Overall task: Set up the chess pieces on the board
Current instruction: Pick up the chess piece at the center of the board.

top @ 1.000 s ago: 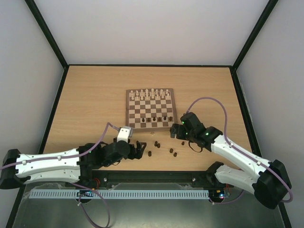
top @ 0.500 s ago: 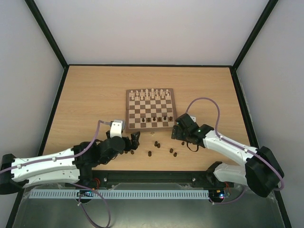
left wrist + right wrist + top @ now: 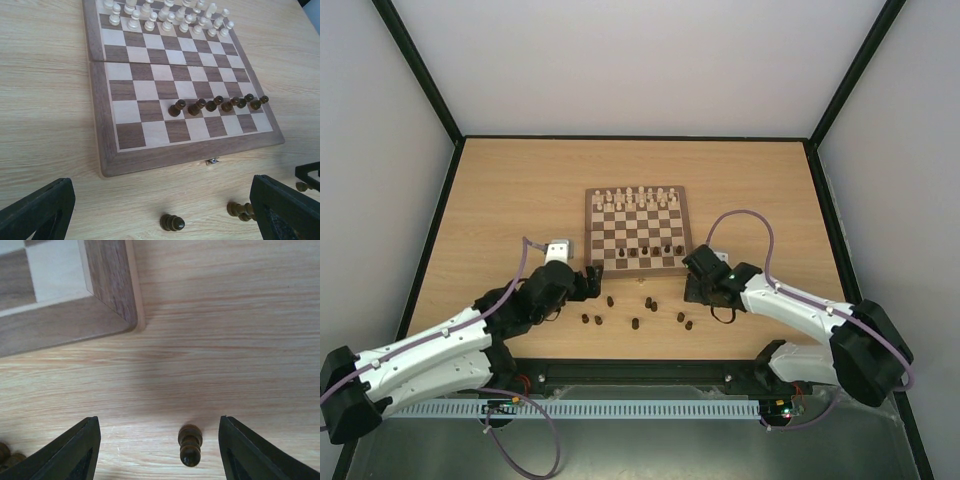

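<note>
The board (image 3: pixel 592 232) lies mid-table, with cream chessmen on its far rows and several dark chess pieces (image 3: pixel 650 250) in a row near its front. More dark pieces (image 3: pixel 634 323) are scattered on the table in front of it. My left gripper (image 3: pixel 594 283) is open and empty by the board's near left corner. In the left wrist view a standing dark piece (image 3: pixel 172 222) is between its fingers (image 3: pixel 37 210), below the board's border (image 3: pixel 107 150). My right gripper (image 3: pixel 694 286) is open and empty by the near right corner. A dark pawn (image 3: pixel 190 445) stands between its fingers (image 3: pixel 70 450).
A dark piece (image 3: pixel 240 209) lies on its side next to the left gripper's right finger. More dark pieces (image 3: pixel 7 455) show at the bottom left of the right wrist view. Black frame rails edge the table (image 3: pixel 520 190).
My left arm has swung forward and left towards the board's near left corner, uncovering loose pieces behind it. My right gripper has moved back slightly from the near right corner.
</note>
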Available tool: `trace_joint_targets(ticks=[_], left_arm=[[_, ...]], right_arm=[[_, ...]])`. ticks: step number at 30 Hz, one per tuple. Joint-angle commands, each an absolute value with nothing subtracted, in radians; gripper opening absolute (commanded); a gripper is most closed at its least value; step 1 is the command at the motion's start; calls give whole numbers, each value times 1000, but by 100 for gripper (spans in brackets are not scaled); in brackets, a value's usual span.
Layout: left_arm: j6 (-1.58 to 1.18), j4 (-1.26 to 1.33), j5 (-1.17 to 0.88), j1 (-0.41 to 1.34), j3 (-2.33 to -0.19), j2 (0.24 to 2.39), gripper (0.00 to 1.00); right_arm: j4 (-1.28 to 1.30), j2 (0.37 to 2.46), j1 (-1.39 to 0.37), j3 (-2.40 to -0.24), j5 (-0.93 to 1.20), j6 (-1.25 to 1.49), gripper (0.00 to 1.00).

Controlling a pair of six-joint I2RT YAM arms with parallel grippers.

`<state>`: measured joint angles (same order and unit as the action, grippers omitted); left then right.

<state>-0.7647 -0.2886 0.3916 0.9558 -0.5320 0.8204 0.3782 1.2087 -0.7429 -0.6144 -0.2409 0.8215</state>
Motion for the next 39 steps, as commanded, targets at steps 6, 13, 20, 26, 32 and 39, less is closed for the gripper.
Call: trace_joint_targets(ticks=[6,13,20,26,32,39], left_arm=[[-712,-225,285,900,-507,812,99],[-706,-218,273,893,-497,811,99],[-704,-205,260,892,-492,822,99],[-706,-196,255,891,-490,828,99],[-703,-197,255,888,-489,824,99],[-704,-202,255,888,-490,819,99]], right_arm=[[492,1232,-771,-609,-241,872,57],[518,1248,-778,-611,-245,873,38],[534,1256,-790,-604,-261,885,33],[525,1281,-789,-613,-281,885,24],[506,1301,-789,-609,-294,890,19],[501,1309,-790,-628,-304,881,16]])
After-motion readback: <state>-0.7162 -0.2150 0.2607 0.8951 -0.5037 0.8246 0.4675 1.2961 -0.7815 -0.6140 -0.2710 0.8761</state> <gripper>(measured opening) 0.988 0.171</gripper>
